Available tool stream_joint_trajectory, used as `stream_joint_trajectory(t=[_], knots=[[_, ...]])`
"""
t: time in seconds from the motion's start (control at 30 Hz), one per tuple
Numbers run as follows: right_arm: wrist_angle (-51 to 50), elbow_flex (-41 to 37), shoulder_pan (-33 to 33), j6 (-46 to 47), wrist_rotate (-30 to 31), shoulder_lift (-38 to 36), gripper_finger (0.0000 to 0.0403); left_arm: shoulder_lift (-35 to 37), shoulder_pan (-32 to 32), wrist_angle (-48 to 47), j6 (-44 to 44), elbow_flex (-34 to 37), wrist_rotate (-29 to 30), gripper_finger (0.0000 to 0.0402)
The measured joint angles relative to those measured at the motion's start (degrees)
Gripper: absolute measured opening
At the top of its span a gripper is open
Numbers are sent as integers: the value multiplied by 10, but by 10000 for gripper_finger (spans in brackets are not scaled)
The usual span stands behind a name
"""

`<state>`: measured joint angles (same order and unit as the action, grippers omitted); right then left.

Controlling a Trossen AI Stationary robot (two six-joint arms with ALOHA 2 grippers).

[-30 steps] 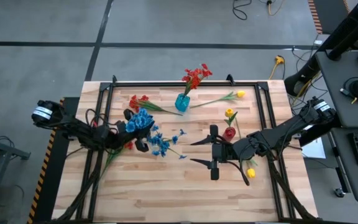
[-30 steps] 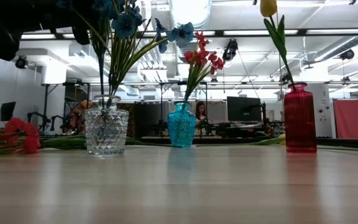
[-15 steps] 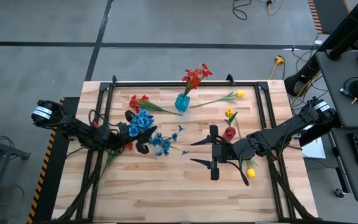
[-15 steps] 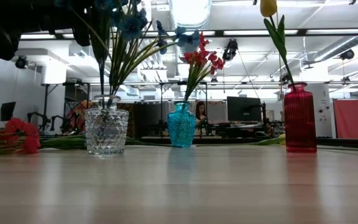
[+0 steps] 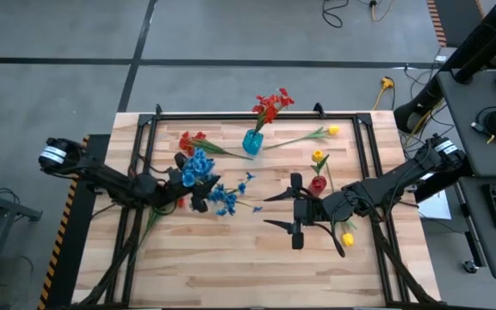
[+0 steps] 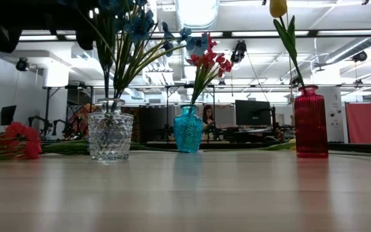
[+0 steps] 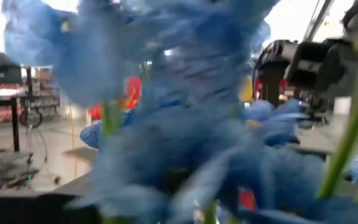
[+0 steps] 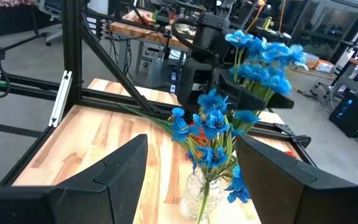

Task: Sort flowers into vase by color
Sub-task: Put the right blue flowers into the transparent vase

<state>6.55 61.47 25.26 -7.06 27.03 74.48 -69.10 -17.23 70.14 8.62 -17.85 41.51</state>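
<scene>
The left gripper [image 5: 189,179] sits right at the clear glass vase [image 6: 110,135], its fingers buried among the blue flowers [image 5: 203,170]. In its own wrist view the blue heads fill the picture, so whether the fingers are closed on a stalk or already spread cannot be told. The blue stems stand in the clear vase and fan outward from its neck.

The right gripper [image 5: 293,211] hangs well to the right of the clear vase, fingers spread wide and holding nothing, pointed toward the blue bunch [image 8: 241,99].

Beyond the clear vase, the teal vase [image 5: 252,142] holds a red bunch [image 5: 271,105]. Farther right, the red vase [image 5: 318,182] holds a single yellow flower [image 6: 277,8]. Loose stems lie on the table [image 5: 231,267]: a red flower [image 5: 193,139] just behind the clear vase, a yellow flower [image 5: 332,130] to the right of the teal vase, and another yellow flower [image 5: 347,238] right of the right gripper.

These stems look very light, with thin stalks that probably bend and spring back, and soft heads that would crush or slip if pinched. The best hold seems to be on the stalk, about midway, so the cut end stays free to steer into a neck. The glass vases look tippable, so stems should go in gently.
</scene>
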Motion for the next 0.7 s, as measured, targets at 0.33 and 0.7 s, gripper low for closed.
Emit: stream_joint_trajectory(t=[0.33, 0.7], knots=[[-3, 0, 0, 0, 0, 0, 238, 55, 0, -226, -43, -65, 0, 261], [-3, 0, 0, 0, 0, 0, 238, 76, 0, -433, -73, -130, 0, 261]])
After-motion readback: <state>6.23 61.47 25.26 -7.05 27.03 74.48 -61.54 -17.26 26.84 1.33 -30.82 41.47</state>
